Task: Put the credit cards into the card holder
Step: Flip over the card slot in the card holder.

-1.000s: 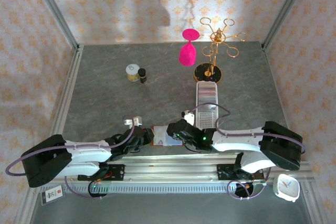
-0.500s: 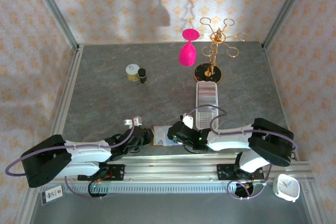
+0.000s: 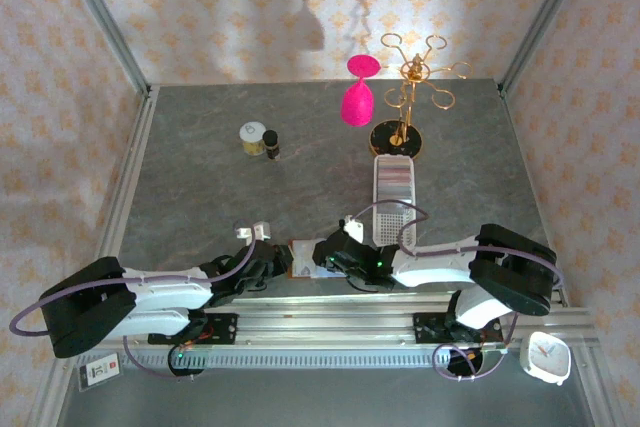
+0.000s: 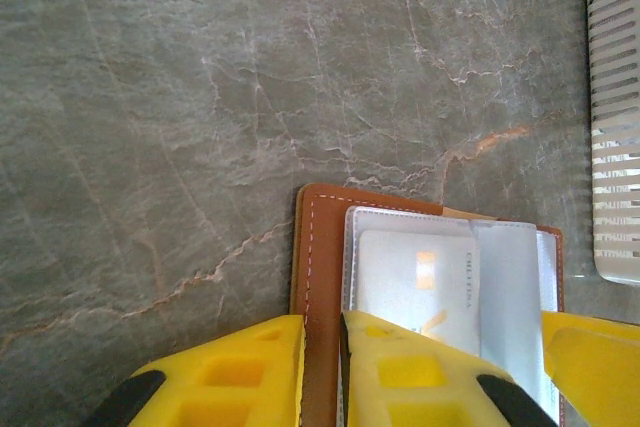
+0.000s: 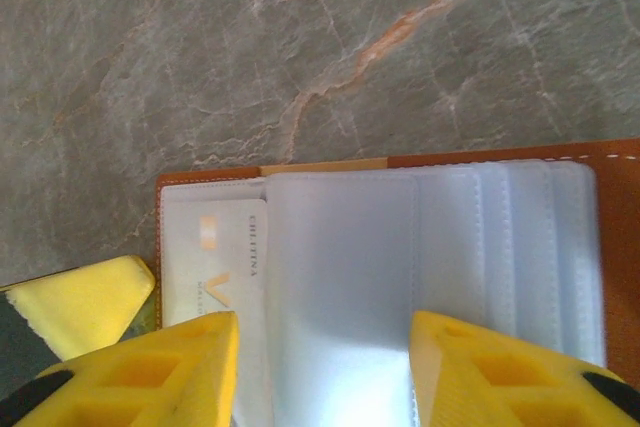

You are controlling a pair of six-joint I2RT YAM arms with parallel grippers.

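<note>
From the top camera I see the card holder lying open at the near edge of the bench, about midway along it. My left hand is at its left side and my right hand over its middle. I judge the arms meet there so that one can steady the card holder while the other works the pockets. On the left wrist camera the left hand is narrow, its fingers a little apart over the brown left cover, which lies flat on the bench. One card sits in the sleeve just beside the inner finger. On the right wrist camera the right hand stands wide, its fingers straddling the clear sleeves with nothing gripped that I can make out. The card looks fully seated, so I judge its insertion done and the right hand free to lift off.
</note>
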